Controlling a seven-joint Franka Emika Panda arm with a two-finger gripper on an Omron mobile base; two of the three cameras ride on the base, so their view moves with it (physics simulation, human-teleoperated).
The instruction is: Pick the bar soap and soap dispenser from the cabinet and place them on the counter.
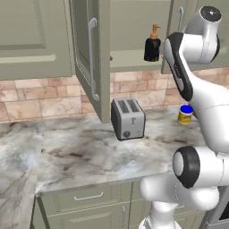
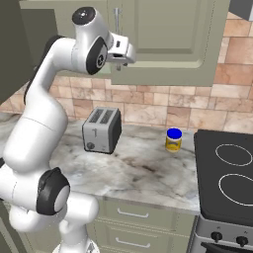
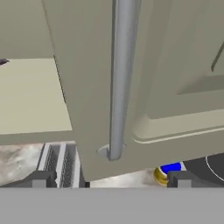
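The soap dispenser (image 1: 152,44), black with an orange pump, stands on the shelf of the olive-green cabinet (image 1: 134,58), whose left door (image 1: 91,58) hangs open. My gripper (image 2: 129,55) is up at the cabinet's right door (image 2: 168,34). It is open, with the door's silver bar handle (image 3: 120,78) lined up between its fingertips (image 3: 39,179) and nothing held. The bar soap is hidden. Below lies the marbled counter (image 1: 80,152).
A silver toaster (image 1: 128,118) sits on the counter under the cabinet, and a yellow jar with a blue lid (image 1: 185,114) stands to its right. A black stove top (image 2: 227,173) borders the counter on the right. Drawers run below the counter front.
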